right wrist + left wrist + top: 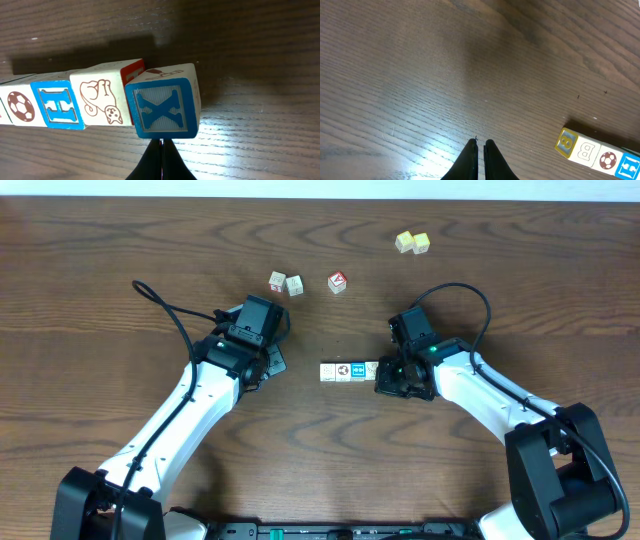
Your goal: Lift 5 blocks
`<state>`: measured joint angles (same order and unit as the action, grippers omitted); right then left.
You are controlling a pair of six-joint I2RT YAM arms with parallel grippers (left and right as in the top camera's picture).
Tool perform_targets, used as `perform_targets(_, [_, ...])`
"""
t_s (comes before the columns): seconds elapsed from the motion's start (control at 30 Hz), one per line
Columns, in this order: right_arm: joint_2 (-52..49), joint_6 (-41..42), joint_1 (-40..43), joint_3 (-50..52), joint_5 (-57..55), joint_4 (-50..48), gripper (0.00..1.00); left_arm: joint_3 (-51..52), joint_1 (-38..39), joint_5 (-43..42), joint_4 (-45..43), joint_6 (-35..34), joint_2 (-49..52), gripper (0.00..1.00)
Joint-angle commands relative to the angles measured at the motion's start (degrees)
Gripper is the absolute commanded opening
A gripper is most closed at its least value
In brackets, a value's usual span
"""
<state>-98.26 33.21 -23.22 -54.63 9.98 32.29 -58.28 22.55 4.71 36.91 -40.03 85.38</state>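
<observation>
At the middle of the counter [120,240] the five blocks [349,371] are lying in one row running left to right, end to end. We're reading this as the squeeze step: both tools are clenched into blunt pushers and neither is grasping anything. The right tool [161,150] is sitting shut at the X block [165,107] on the right end; we can't confirm contact. That block is sitting slightly skewed against its neighbour. The left tool [479,149] is also shut, raised well above bare wood, well apart from the B block [586,151] at the left end.

Next move, as we're judging it: bring the left tool onto the B end, square up the X block, press from both ends, then raise the row level. Uneven pressure is likely to buckle it.

Marks we're reading, left to right: B, football block [606,160], blue-framed H block [59,105], brown animal block [100,100], blue X. The B block's yellow end face is showing an 8. No brand is showing.
</observation>
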Motion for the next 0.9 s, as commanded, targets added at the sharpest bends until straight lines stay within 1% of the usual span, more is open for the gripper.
perform_targets(0.0, [-0.35, -1.18, -0.39, 0.46, -1.16, -0.02, 0.01, 0.33, -0.24, 1.11, 0.17, 0.96, 0.35, 0.08])
perform_targets(0.87, [-0.35, -1.64, -0.46, 0.46, -1.57, -0.83, 0.01, 0.33, -0.24, 1.11, 0.17, 0.96, 0.35, 0.08])
